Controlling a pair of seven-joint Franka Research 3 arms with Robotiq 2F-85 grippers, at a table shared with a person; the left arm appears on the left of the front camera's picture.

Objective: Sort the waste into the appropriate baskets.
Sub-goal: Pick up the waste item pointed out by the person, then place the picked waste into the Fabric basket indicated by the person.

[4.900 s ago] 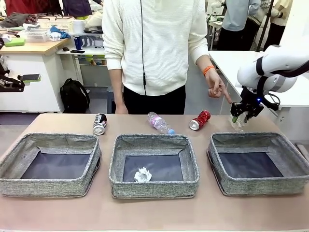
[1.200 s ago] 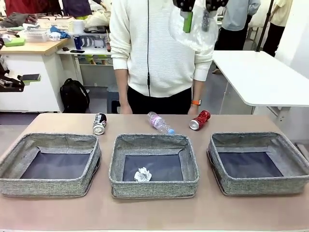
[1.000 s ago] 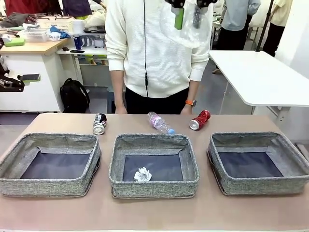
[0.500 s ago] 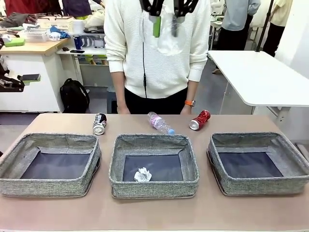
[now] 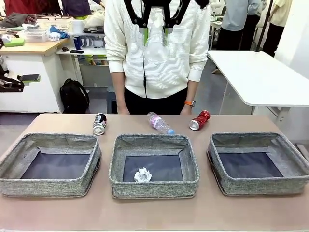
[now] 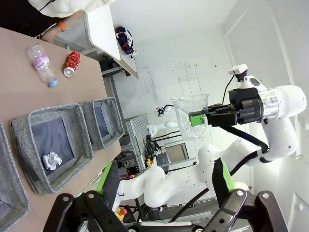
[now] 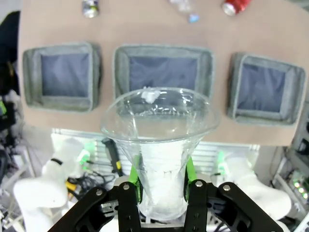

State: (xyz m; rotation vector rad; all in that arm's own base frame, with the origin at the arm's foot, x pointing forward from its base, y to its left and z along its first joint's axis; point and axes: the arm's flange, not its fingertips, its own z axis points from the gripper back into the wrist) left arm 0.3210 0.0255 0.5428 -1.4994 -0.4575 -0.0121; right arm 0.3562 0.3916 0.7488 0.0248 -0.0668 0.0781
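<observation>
High above the table, my right gripper [image 5: 155, 30] is shut on a clear plastic cup [image 5: 156, 41], also gripped mouth-forward in the right wrist view [image 7: 160, 140]. Three grey woven baskets stand in a row: left [image 5: 48, 187], middle [image 5: 154, 189], right [image 5: 260, 187]. A crumpled paper ball [image 5: 143, 175] lies in the middle one. Behind them on the table lie a black-and-silver can [image 5: 99, 123], a clear bottle [image 5: 160, 123] and a red can [image 5: 200, 120]. My left gripper [image 6: 164, 178] is open and holds nothing, well off to the side of the table.
A person in a white sweater [image 5: 154, 63] stands at the far edge, hands hanging near the table's rim. A white side table [image 5: 260, 77] is at the back right. Bare tabletop [image 5: 154, 212] runs in front of the baskets.
My right gripper has carried the cup leftward along the top of the front view to above the middle basket, turning the cup. Nothing on the table has moved.
</observation>
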